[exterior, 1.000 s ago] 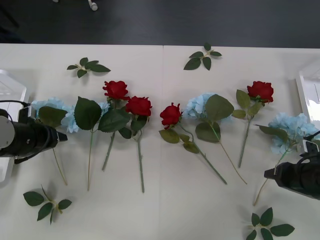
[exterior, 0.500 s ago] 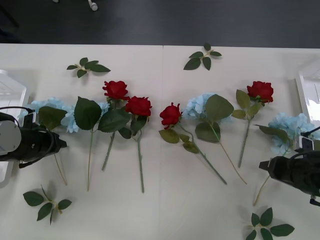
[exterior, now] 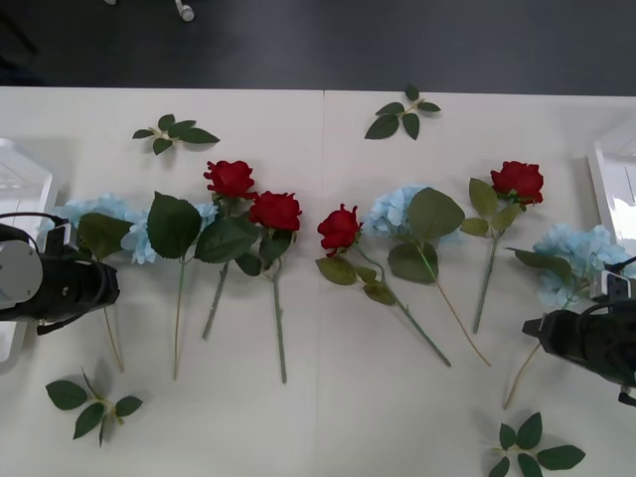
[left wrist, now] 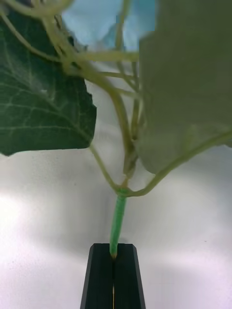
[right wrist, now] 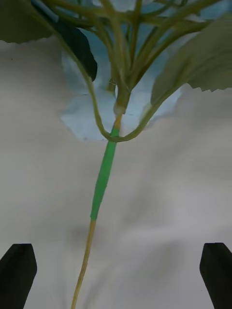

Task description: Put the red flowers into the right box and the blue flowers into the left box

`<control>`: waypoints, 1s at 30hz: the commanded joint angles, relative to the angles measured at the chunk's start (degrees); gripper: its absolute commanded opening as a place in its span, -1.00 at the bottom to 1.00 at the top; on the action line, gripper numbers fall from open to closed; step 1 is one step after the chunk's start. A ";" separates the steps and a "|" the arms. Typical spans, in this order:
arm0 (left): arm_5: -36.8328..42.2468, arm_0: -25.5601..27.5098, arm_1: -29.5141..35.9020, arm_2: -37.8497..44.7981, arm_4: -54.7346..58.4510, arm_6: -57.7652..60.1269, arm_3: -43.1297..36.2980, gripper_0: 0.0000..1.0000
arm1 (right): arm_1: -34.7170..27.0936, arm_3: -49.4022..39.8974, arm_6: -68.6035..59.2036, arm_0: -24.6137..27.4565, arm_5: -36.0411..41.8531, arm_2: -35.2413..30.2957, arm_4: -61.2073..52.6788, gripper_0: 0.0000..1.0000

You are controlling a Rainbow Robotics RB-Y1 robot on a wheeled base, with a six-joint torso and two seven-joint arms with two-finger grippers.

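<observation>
The left gripper has its jaws pressed together on the stem of the leftmost blue flower, the green-wrapped part of the stem running straight out of the pinch and up into the leaves and pale bloom beyond the fingertips. A grip high on the stem, just below the leaves, looks chosen so the cluster can hang free on the way to the left box, which lies just outboard of this gripper at the table edge.

Across the middle, well clear of either set of jaws, lie the red flowers and a second blue cluster, all untouched on the tabletop, with loose leaf sprigs around them.

The right gripper hangs with jaws spread wide, the stem of the rightmost blue flower passing between them, nearer one finger than the other and touching neither. It seems lined up to close on that stem. The right box sits beyond this bloom, though blue belongs in the far tray.

The front view gives the whole layout but hides both fingertips under the arm bodies; the wrist views alone settle that one pair is clamped and the other apart.
</observation>
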 commanded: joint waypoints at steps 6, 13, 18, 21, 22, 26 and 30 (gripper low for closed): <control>1.52 1.85 0.02 4.55 3.41 0.82 -8.63 -1.00 | 1.53 3.25 -2.18 -4.39 -0.17 2.76 0.84 1.00; 7.50 5.90 0.02 12.81 6.57 1.88 -20.40 -1.00 | 1.79 3.42 -1.74 -5.27 0.09 3.20 0.23 -0.13; 8.46 8.27 0.28 20.45 8.24 2.67 -26.91 -1.00 | 1.70 3.95 -1.04 -6.33 0.80 4.34 0.23 -1.00; 8.20 8.53 1.69 23.00 7.62 3.11 -28.05 -1.00 | 1.79 3.95 -0.95 -6.68 1.15 5.04 0.49 -1.00; 8.02 8.53 2.66 23.88 7.27 3.28 -28.05 -1.00 | 1.79 3.95 -0.86 -6.77 1.32 5.13 0.58 -1.00; 6.79 8.27 6.70 25.73 6.39 4.16 -26.03 -1.00 | 1.70 3.95 -0.51 -6.86 1.41 5.31 0.76 -1.00; 3.28 7.30 11.53 25.99 6.22 4.60 -18.91 -1.00 | 1.70 3.95 0.02 -7.03 1.41 5.31 0.67 -1.00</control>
